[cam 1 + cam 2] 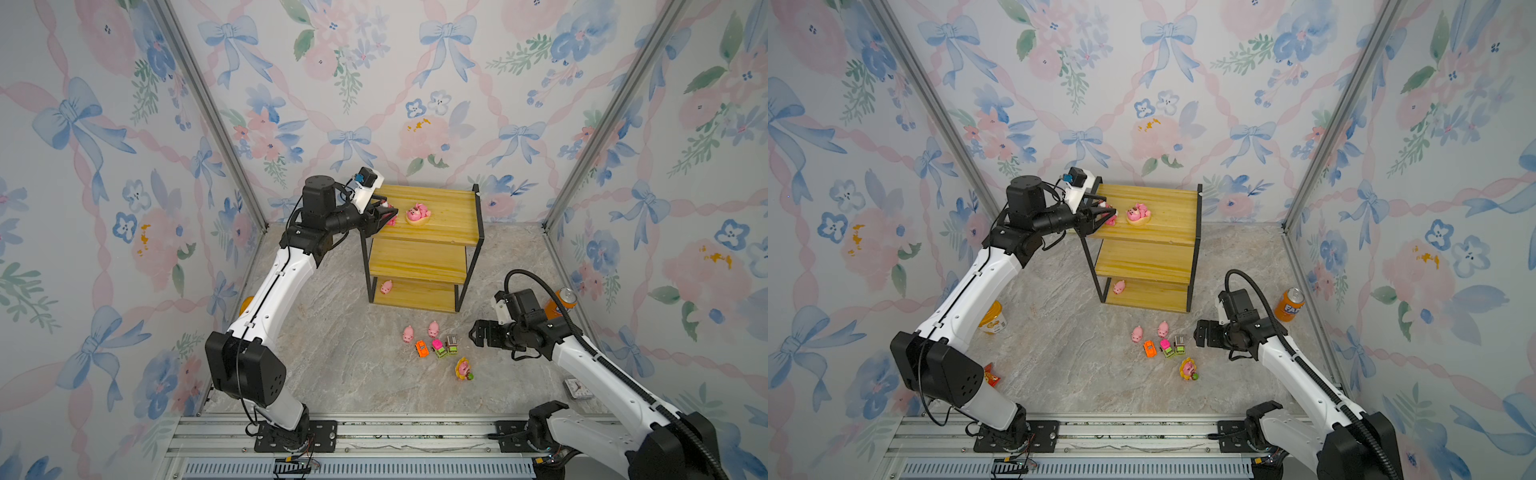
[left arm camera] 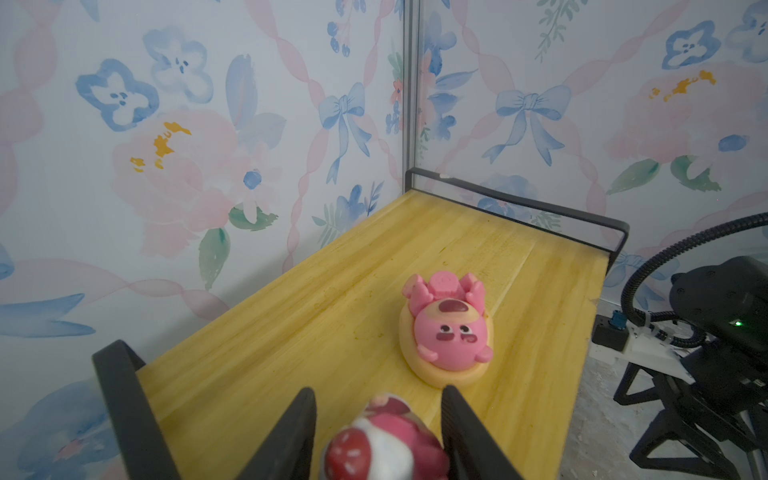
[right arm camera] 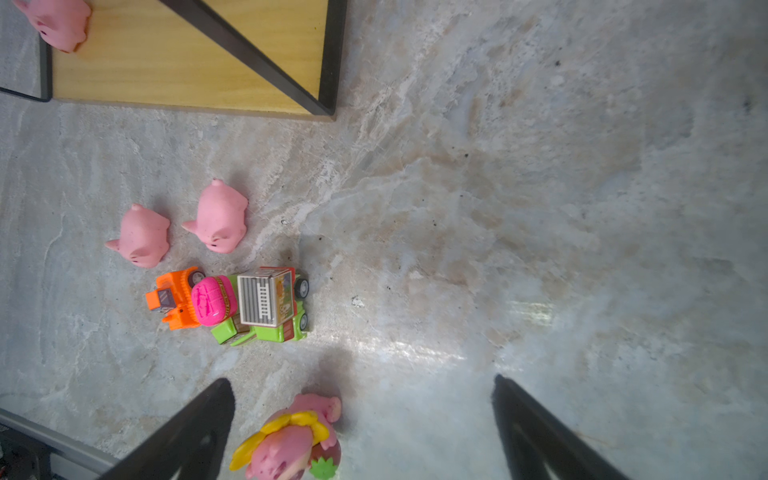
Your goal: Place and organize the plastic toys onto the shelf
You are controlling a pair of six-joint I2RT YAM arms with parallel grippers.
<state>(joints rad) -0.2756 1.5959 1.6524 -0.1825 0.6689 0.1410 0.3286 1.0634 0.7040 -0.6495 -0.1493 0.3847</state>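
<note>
Nearest me, a metal rail (image 1: 374,432) runs along the bench's (image 1: 332,374) front edge and carries both arms. Just past it, toward the right edge, the right gripper (image 3: 361,384) hangs over the bare marble-look top, fingers spread wide with nothing between them.

Beside it lie the toys not yet shelved. There is a flower bear (image 1: 464,369), then an orange car (image 1: 422,348), a pink-and-green car (image 1: 438,348) and a brown-and-green car (image 1: 452,345) bunched tight together. Behind those, two floor pigs (image 1: 408,333) sit side by side.

Farther back, the shelf (image 1: 436,203) stands at the bench's far edge against the wall. A shelf pig (image 1: 386,286) sits at the left end of the bottom board. A lying bear (image 2: 446,332) on a pale yellow base rests on the top board.

The left gripper (image 2: 377,392) reaches in over that board's left end with a third bear (image 2: 386,444) between its fingers, low over the wood. I cannot tell whether they pinch it or stand just off it.

I judge the step in hand to be setting this bear beside the lying one. The next move calls for fingers clear of it and a straight pull back past the black frame, without a nudge.

Wallpaper (image 1: 374,83) with bows and flowers covers the three walls. A soda can (image 1: 1289,305) stands by the right edge, a tub (image 1: 992,320) by the left and a small clock (image 1: 575,388) near the front right corner.
</note>
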